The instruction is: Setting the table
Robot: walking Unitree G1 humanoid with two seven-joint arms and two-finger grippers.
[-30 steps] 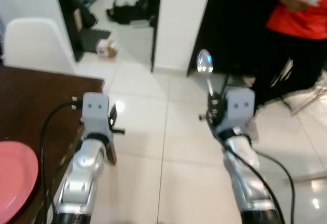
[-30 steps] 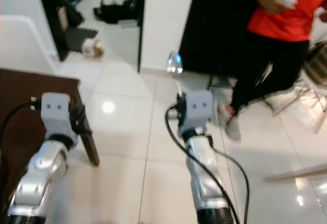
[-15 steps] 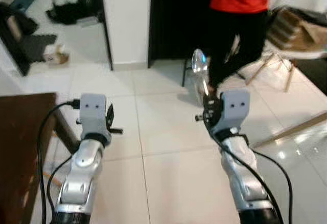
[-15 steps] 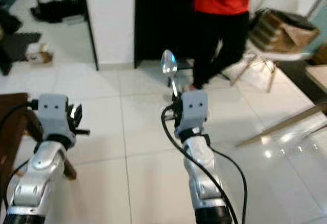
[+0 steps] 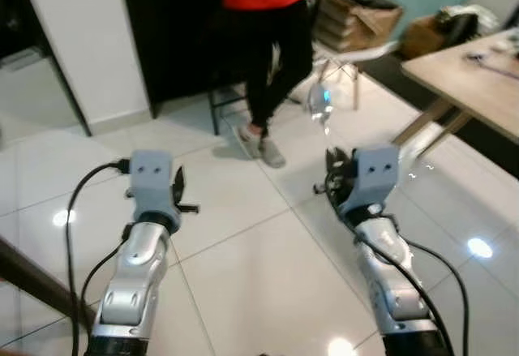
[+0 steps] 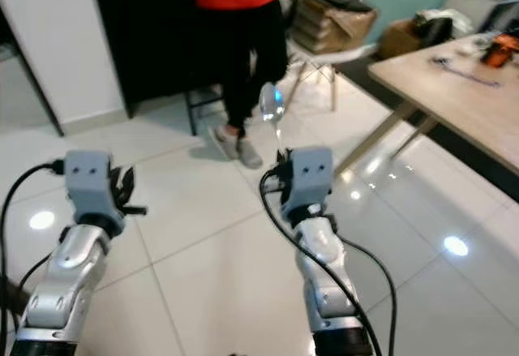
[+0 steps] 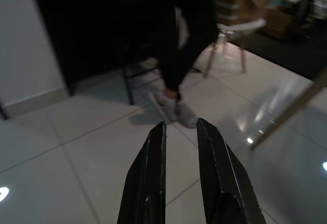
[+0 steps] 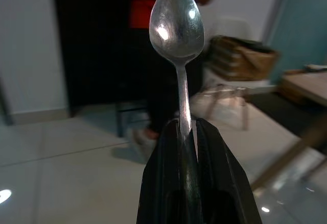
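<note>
Change: the head views had swung round to the robot's right over the last second; the dark brown table with the pink plate, seen at the left a second before, was gone from view, and a light wooden table [image 6: 454, 88] had come in at the upper right. That shift was the camera turning, not things moving.
Spoon: the silver metal spoon [image 8: 177, 22] lay about level, bowl foremost, handle pinched between the pressed-together fingers of the right gripper [image 8: 186, 127], as a second earlier.
Left gripper: the left gripper [image 7: 180, 132] was held forward over the white tiled floor [image 5: 243, 283], fingers nearly together with a thin gap, holding nothing.
Meaning for the task: likely a carrying leg, with the spoon not yet laid; which table was the goal could not be told.
Around: a person in a red top and black trousers [image 5: 272, 32] stood ahead, near a white chair with cardboard boxes [image 6: 328, 27].
In the way: the person and chair stood to the left of the wooden table, not between it and the robot.
</note>
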